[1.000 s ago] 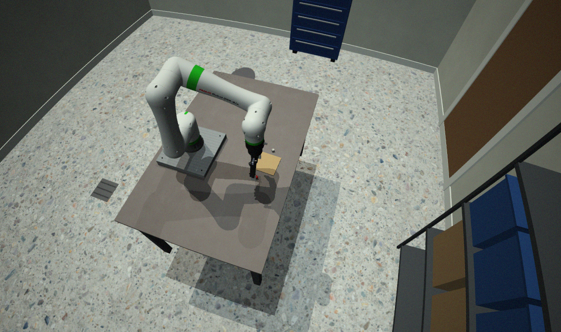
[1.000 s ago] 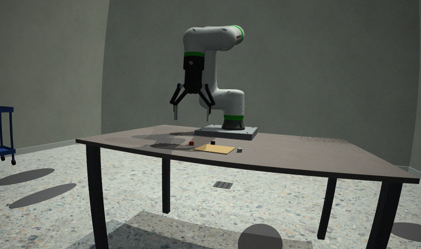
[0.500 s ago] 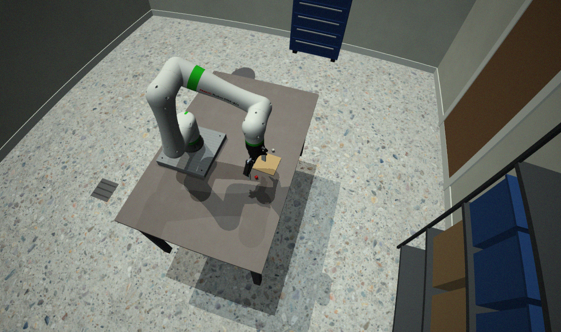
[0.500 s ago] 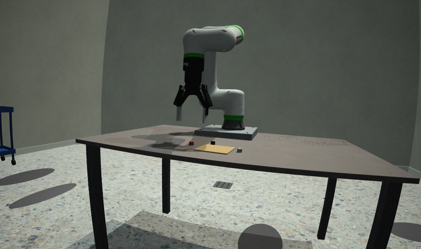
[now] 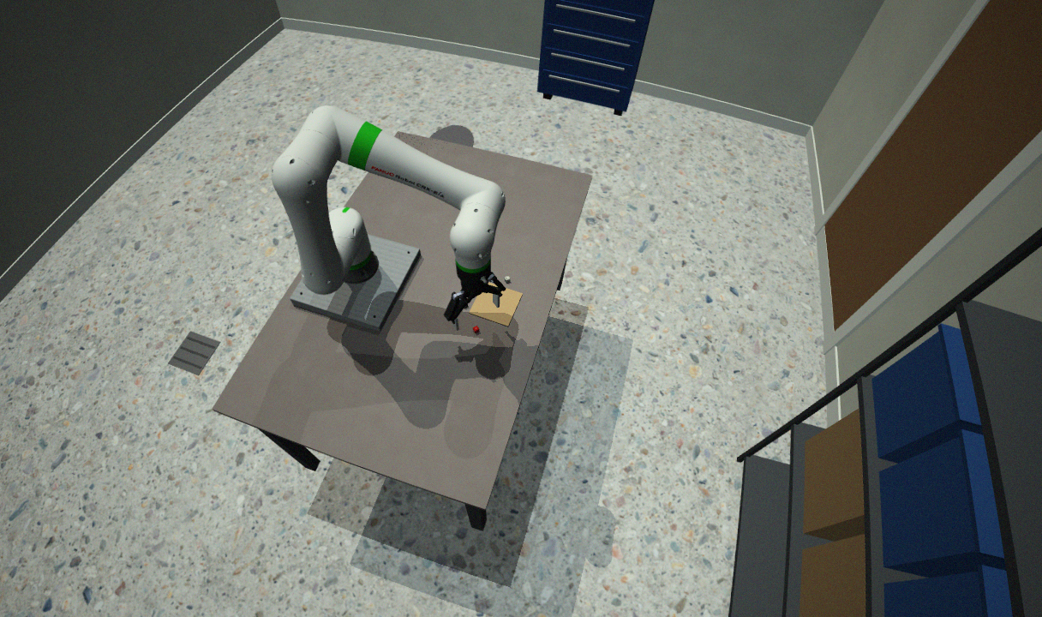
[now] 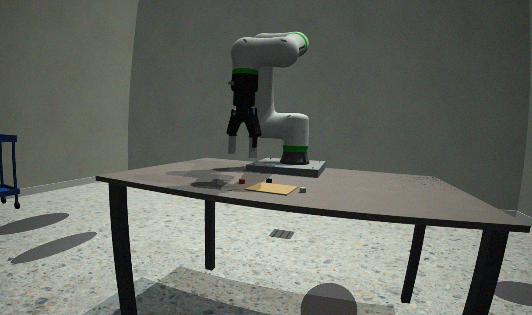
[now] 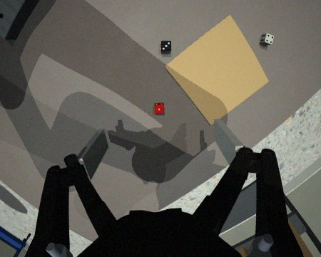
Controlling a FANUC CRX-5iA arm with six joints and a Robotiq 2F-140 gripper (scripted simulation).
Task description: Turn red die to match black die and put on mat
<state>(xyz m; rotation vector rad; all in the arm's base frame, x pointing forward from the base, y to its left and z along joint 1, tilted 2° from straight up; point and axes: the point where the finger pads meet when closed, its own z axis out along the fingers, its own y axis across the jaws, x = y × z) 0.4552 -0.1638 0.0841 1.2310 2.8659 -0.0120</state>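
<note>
The red die (image 7: 159,108) sits flat on the table, off the mat and a short way from its near corner; it also shows in the top view (image 5: 476,329) and the exterior view (image 6: 241,180). The tan mat (image 7: 217,68) lies flat with nothing on it. The black die (image 7: 165,46) sits on the table beside the mat's edge and shows three pips on top. The white die (image 7: 267,39) sits past the mat's opposite side. My gripper (image 6: 242,149) hangs well above the table, over the red die's area, open and empty.
The arm's grey base plate (image 5: 358,284) stands on the table behind the dice. The table's edge (image 7: 294,114) runs close past the mat. A blue cart (image 6: 1,164) stands far off to the left.
</note>
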